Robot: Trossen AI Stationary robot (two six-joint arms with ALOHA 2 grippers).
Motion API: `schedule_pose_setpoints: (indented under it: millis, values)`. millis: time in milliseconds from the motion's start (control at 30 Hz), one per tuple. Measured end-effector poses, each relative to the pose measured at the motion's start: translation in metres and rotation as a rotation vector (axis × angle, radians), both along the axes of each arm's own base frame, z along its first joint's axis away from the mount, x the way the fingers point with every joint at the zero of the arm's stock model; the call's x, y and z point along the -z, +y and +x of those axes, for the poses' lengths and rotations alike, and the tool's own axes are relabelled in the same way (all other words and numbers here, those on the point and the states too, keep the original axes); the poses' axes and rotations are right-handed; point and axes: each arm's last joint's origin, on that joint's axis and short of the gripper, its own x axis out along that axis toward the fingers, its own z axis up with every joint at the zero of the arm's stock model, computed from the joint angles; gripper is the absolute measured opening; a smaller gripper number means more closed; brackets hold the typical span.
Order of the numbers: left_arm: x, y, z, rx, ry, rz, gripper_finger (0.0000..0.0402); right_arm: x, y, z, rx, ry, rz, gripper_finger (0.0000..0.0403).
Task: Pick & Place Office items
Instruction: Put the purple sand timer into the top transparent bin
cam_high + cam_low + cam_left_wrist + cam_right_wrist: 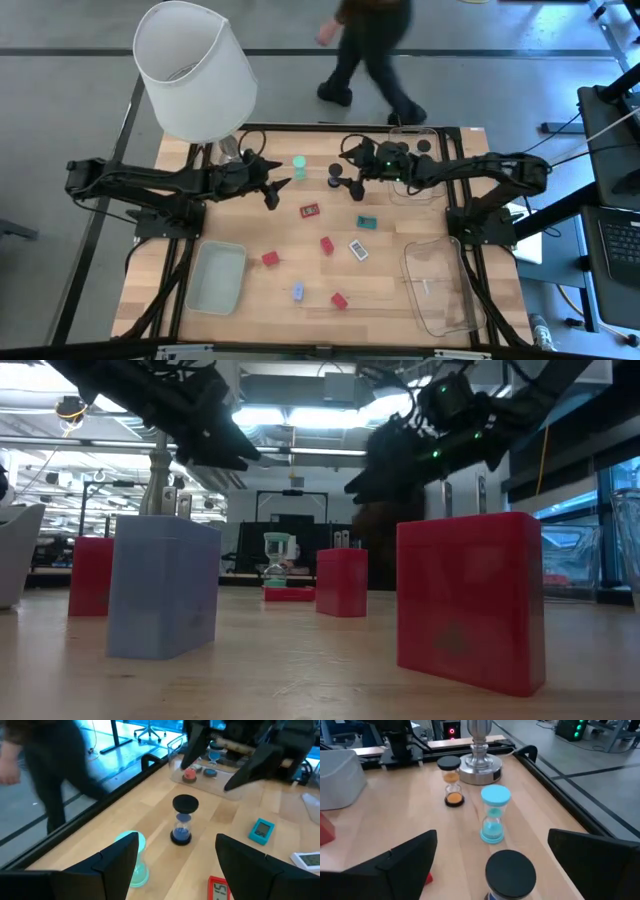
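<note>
left gripper (283, 186): fingers apart, holding nothing, over the far-left part of the table (250, 290), just short of the teal hourglass (299, 165); left wrist view shows that hourglass by one finger (117, 857), not gripped
right gripper (338, 170): fingers spread wide, nothing between them, over the far-centre of the table right above the black-capped hourglass (334, 177); its cap (510, 869) sits between the two fingers in the right wrist view, no contact visible
black-capped hourglass: upright, blue sand, between the two grippers
teal hourglass: upright, left of the black-capped one, near it
orange-sand hourglass (452, 781): upright beside the lamp base (479, 765), black caps
red flat piece (309, 211): mid-table, flat, showing digits in the left wrist view
teal flat piece (367, 222): right of centre, flat
white flat piece (358, 249): just nearer than the teal one
red blocks: one (326, 244) at centre, one (270, 258) to its left, one (339, 299) at the near edge
blue block (298, 291): near edge, upright, left of the near red block
frosted tray (216, 276): near left
clear tray (440, 285): near right
second clear tray (425, 150): far right, under the right arm, small items in it, too small to tell
lamp (195, 68): white shade, far-left corner
person (370, 50): walking beyond the far edge, blurred
</note>
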Motion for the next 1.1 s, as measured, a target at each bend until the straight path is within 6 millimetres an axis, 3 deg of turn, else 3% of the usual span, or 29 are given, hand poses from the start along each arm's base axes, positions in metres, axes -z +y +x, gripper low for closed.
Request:
schedule_pose_setpoints:
  millis: [533,800,1100]
  values:
    - [0.002,-0.001,-0.001,0.012,0.013,0.015,0.0262,0.048,-0.01,0.016,0.051,0.054,0.029,0.0396]
    - [0.002,-0.001,-0.001,0.015,0.018,0.021,0.0262,0.051,-0.012,0.025,0.049,0.05,0.026,0.0391]
    - [0.003,-0.001,-0.001,0.014,0.026,0.021,0.0262,0.052,-0.014,0.029,0.052,0.103,0.053,0.0343]
